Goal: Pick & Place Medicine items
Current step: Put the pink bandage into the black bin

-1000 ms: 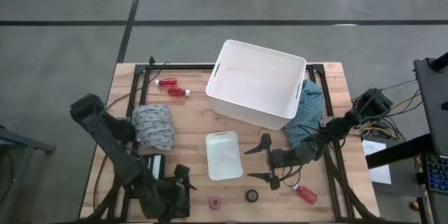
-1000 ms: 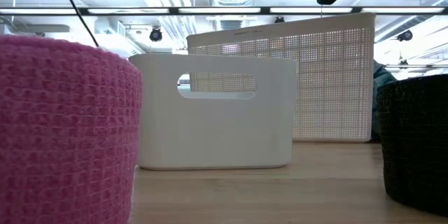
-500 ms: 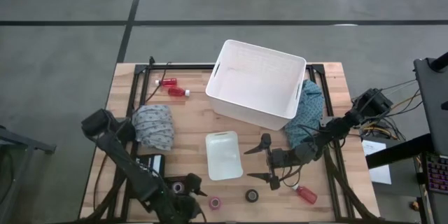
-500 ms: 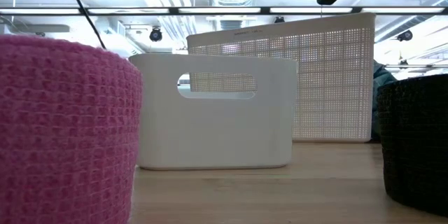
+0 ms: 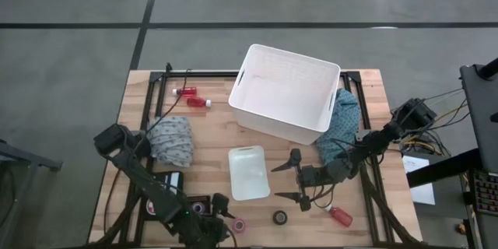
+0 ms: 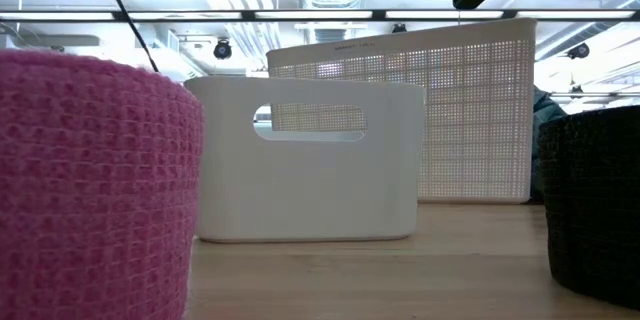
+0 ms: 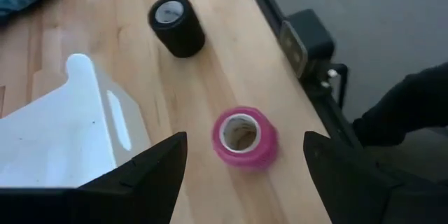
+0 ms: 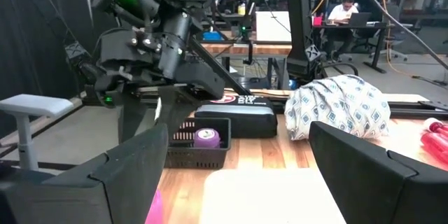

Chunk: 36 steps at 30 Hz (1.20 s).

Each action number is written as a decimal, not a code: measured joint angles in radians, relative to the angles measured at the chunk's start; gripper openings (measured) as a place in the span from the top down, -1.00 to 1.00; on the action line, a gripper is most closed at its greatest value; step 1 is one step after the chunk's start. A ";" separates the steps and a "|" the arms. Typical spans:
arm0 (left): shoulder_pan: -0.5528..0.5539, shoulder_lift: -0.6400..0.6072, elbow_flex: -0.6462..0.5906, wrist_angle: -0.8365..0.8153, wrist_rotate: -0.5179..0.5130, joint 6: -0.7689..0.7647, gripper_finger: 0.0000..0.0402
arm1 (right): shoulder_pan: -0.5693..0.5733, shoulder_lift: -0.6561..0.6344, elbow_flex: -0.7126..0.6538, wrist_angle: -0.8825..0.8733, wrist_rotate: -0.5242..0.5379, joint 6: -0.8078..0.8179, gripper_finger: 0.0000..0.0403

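Two claws hang over the wooden table [image 5: 210, 144]. The left claw [image 7: 241, 175] hovers with fingers spread and empty, the small pink fabric tape roll [image 7: 244, 137] lying between them just ahead, the black tape roll [image 7: 176, 25] farther beyond. The right claw [image 5: 295, 177] waits, open and empty, beside the small white plastic bin [image 5: 248, 173]; a red bottle [image 5: 339, 216] lies near it.

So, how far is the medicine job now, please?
Done: the purple roll is in the small black basket. In hand: the left gripper, open, hovers over the pink roll; the right gripper, open, holds nothing. Left: the pink roll, the dark roll, two bottles at the far left and one bottle near the right edge.
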 joint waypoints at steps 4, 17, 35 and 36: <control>0.012 0.048 -0.002 0.052 0.002 -0.012 -0.41 | 0.000 0.000 0.000 -0.004 0.000 0.000 -0.69; 0.043 0.126 -0.002 0.096 0.017 -0.092 -0.34 | 0.000 0.000 0.000 -0.022 0.000 0.000 -0.69; 0.053 0.135 -0.010 0.100 0.030 -0.222 -0.34 | 0.000 0.000 0.000 -0.028 0.000 0.000 -0.69; 0.053 0.135 -0.010 0.100 0.030 -0.228 -0.34 | 0.000 0.000 0.000 -0.028 0.000 0.000 -0.69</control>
